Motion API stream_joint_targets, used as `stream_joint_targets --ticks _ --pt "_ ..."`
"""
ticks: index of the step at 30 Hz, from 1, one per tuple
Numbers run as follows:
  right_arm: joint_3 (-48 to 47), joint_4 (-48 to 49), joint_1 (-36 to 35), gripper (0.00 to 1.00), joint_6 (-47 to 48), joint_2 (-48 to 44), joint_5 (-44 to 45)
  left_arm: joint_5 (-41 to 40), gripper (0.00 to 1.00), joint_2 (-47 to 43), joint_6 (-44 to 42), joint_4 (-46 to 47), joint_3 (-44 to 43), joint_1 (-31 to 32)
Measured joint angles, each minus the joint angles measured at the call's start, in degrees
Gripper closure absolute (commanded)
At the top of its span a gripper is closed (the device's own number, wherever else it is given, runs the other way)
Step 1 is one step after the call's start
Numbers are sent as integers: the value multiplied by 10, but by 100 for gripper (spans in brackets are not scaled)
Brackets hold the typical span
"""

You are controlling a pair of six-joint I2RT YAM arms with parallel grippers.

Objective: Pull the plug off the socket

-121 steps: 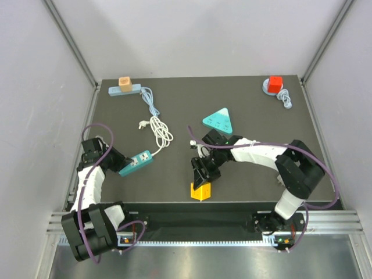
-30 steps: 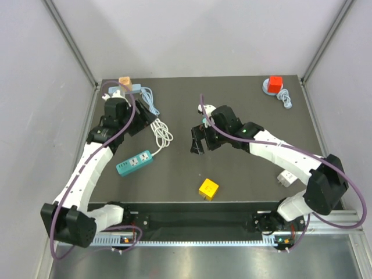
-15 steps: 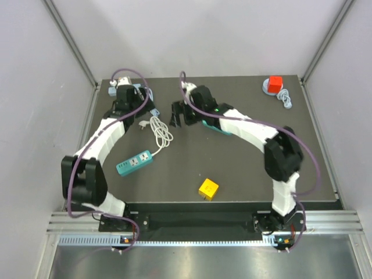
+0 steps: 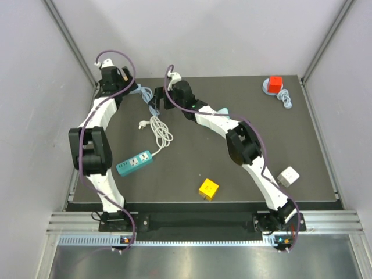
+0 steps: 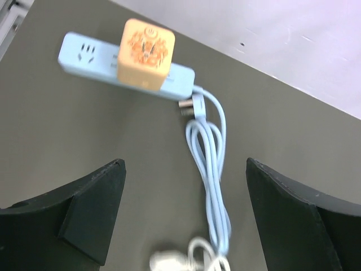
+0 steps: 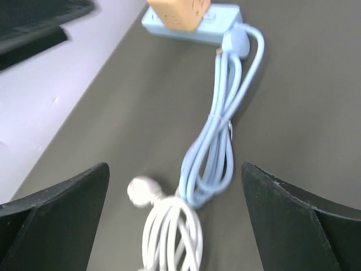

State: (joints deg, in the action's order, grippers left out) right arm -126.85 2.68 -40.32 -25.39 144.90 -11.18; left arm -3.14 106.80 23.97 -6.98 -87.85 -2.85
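L end effector [image 5: 185,169], R end effector [image 6: 175,169]: wide open, empty. Rec: L pin blue strip [image 5: 79,51] on bench [image 5: 67,130]; R grip orange plug [image 5: 145,53] sides, pull straight up.

A robotics lab test cell: a dark matte tabletop [image 4: 186,168] boxed in left, right and far by plain pale-grey panel walls [image 4: 203,35], bare aluminium posts [image 4: 72,46] in the far corners, and a slotted aluminium rail [image 4: 197,220] along the near edge carrying the cabled left robot arm [image 4: 102,113] and right robot arm [image 4: 212,119].
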Motion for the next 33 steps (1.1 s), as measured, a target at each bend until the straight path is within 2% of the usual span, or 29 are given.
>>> stream_joint_targets --ticks 6,12,26,33 --pt "-83 61 3 0 -26 78 6 -12 7 122 -32 20 -96 -3" --pt "-86 99 15 0 -60 112 4 -21 8 203 -62 36 -147 -14" --pt "-101 150 29 5 -159 177 -12 5 12 289 -110 84 -234 -28" --pt "-114 167 30 7 -203 183 -15 6 20 315 -124 100 -247 -28"
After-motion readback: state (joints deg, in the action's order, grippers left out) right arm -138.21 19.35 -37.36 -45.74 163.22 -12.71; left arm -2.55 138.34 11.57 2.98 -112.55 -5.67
